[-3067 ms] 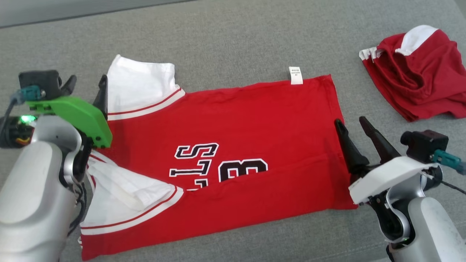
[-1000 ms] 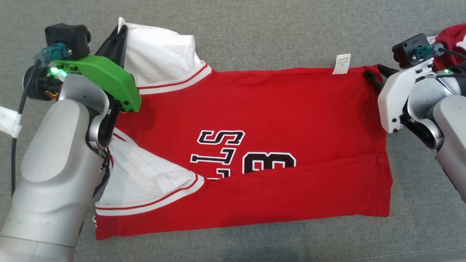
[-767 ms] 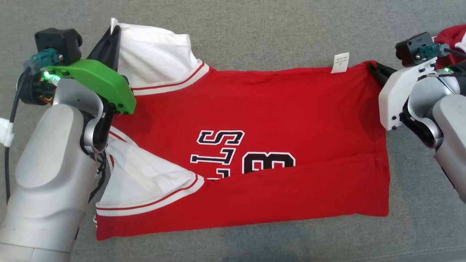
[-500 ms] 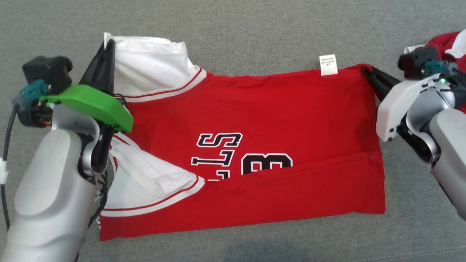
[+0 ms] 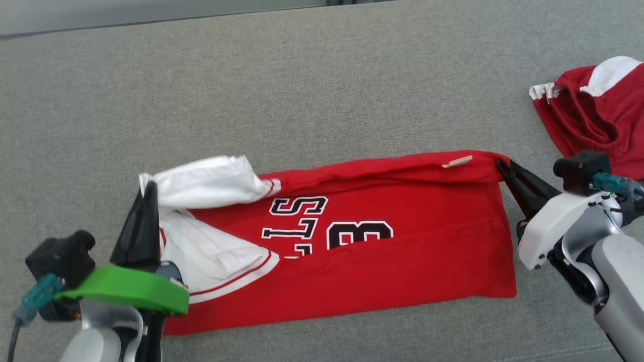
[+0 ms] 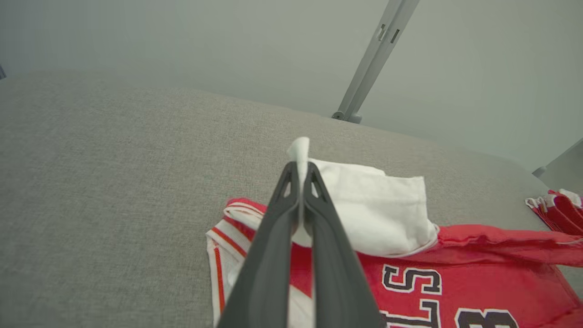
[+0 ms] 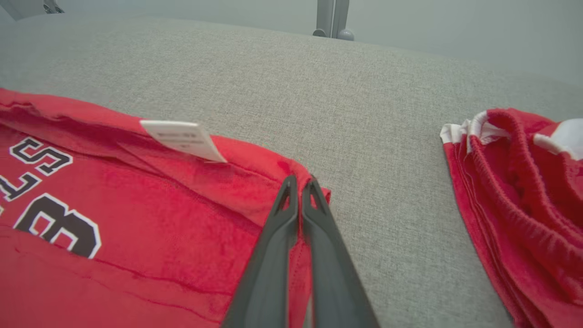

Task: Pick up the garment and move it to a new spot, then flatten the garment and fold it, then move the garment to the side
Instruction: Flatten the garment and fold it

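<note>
Pinching the far edge of the red-and-white jersey [image 5: 402, 261], lying on the grey fabric surface [image 5: 302, 75], the left gripper [image 5: 149, 191] and right gripper [image 5: 501, 164] are holding its long axis stretched between them.

The garment [image 5: 402, 261] is spread lengthwise, left to right, across the near half of the fabric-covered surface [image 5: 302, 75]. Its far edge is raised and pinched at both ends: the far left corner (a sleeve [image 5: 206, 181]) by the left gripper [image 5: 150, 186], the far right corner by the right gripper [image 5: 500, 162]. A label [image 5: 457, 161] is set on that edge, just left of the right gripper. A second sleeve [image 5: 216, 251] is laid on the garment's left end, in front of the first. A bundled garment [image 5: 593, 115] is placed by the right edge, behind the right gripper and apart from the spread one.
</note>
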Robot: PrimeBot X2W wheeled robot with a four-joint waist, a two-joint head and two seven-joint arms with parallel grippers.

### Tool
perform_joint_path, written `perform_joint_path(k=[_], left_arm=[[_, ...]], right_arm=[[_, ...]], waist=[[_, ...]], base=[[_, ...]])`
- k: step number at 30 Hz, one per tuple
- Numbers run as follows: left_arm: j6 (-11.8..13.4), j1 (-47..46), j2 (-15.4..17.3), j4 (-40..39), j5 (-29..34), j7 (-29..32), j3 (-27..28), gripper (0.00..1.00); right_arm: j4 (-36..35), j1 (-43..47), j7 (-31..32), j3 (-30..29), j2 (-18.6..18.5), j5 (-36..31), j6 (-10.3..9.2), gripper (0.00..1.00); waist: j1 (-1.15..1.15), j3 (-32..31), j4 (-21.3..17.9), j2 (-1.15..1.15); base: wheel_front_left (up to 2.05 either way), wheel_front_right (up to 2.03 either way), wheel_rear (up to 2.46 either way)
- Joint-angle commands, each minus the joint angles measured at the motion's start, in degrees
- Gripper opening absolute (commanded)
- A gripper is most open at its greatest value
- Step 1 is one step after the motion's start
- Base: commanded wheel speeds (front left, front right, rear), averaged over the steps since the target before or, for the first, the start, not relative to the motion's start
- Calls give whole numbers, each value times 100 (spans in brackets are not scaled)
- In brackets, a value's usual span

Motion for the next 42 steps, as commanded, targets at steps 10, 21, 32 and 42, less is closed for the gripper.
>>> perform_joint_path(k=[10,21,32,42], left_arm=[[340,1303,-129,-533,-261,-165,110,0],[211,1584,-203,-2,-317,-234,-70,75],[228,2000,-260,-5,-435,-467,-16,100],[262,1514,-341,10,-111,-657,-145,100]], right_arm=[[-449,917,71,-552,239,-192,-2,0],[-434,1549,-111,-861,593,-318,-2,92],[-678,2339,-398,-1699,969,-343,-1,100],[-860,2316,-126,-2248,1286,-522,-1,100]], waist=[[0,-282,-54,0],[0,-576,-83,0],[0,-826,-43,0],[0,-914,-19,0]], base=[[0,0,0],[0,0,0],[0,0,0],[0,0,0]])
